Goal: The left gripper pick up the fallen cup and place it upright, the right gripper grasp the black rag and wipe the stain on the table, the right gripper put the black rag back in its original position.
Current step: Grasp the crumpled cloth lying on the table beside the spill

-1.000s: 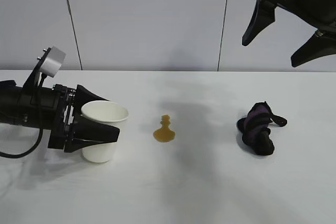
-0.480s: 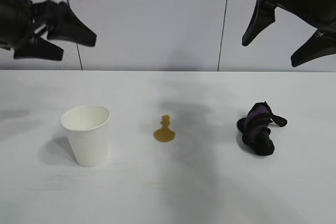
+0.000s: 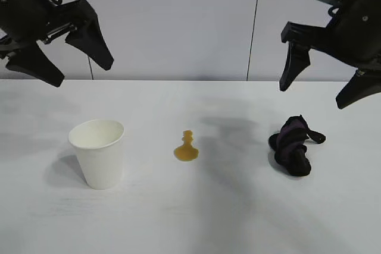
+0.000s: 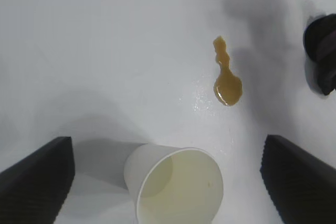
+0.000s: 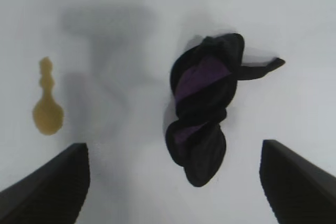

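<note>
Count: I see one white paper cup (image 3: 97,153), one amber-brown stain (image 3: 186,147), one bunched black rag with purple stripes (image 3: 293,146), two grippers.
Cup: upright on the white table (image 3: 196,218), below my left gripper (image 3: 76,65).
Left gripper: raised, fingers wide, empty.
Rag: lies right of the stain, under my right gripper (image 3: 318,90).
Right gripper: fingers spread wide above the rag, holding nothing.

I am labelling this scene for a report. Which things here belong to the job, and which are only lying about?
Belong to the job:
- cup, upright
- stain
- black rag
- table
- left gripper, open, above the cup
- right gripper, open, above the rag

Only lying about:
- nothing loose; only the wall panels behind the table
</note>
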